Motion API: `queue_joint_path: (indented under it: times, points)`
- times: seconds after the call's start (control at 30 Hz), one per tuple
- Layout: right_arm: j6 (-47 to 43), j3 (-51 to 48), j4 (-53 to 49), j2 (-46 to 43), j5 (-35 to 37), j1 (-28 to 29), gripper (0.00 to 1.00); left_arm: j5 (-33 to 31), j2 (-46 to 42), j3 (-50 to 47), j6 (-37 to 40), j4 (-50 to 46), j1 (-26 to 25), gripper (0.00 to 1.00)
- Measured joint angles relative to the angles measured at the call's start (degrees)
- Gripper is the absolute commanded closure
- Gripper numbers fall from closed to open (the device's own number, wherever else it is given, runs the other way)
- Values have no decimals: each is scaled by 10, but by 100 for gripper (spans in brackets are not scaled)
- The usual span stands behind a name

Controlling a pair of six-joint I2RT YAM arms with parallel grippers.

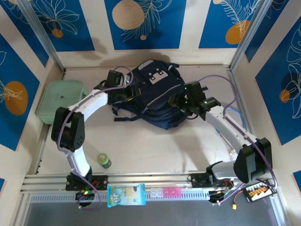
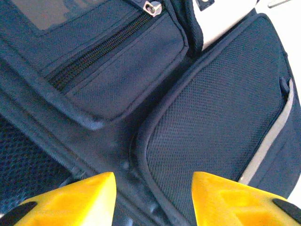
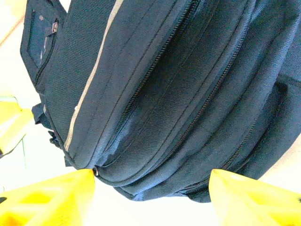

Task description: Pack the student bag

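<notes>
The left jaws stand spread, their yellow fingers [image 2: 70, 200] apart with dark cloth of the student bag [image 1: 157, 101] showing in the gap. I cannot tell whether the tips touch it. Just beyond them, toward 1 o'clock in the left wrist view, lies a mesh side pocket [image 2: 211, 117], and toward 11 o'clock a zipped pocket [image 2: 117, 61].

The right jaws are spread wider, yellow fingers [image 3: 51, 197] set to either side of the bag's rounded edge, gripping nothing. A small zip pull [image 3: 95, 171] sits right at the tip of the finger on the left of that view.

From above, the left jaws are at the bag's 9 o'clock flank and the right jaws at its 3 o'clock flank. The bag itself lies flat on the desk [image 1: 155, 150], toward 12 o'clock from the middle, white patch [image 1: 157, 77] facing up.

Out at 9 o'clock rests a mint green case [image 1: 61, 101]. At 7 o'clock from the bag stands a green-capped bottle [image 1: 104, 160], and a pale blue packet [image 1: 125, 195] lies on the rail at 6 o'clock.
</notes>
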Motion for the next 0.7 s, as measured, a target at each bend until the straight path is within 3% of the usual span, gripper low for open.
queue_joint_path:
  times: [0.43,0.57,0.7]
  points:
    - [6,4,0,0,0,1,34,63,64,5,-50,53,-1,70]
    - [10,4,0,0,-3,2,35,89,67,5,-55,65,-4,82]
    - [14,4,0,3,-5,4,35,106,70,5,-58,72,-4,100]
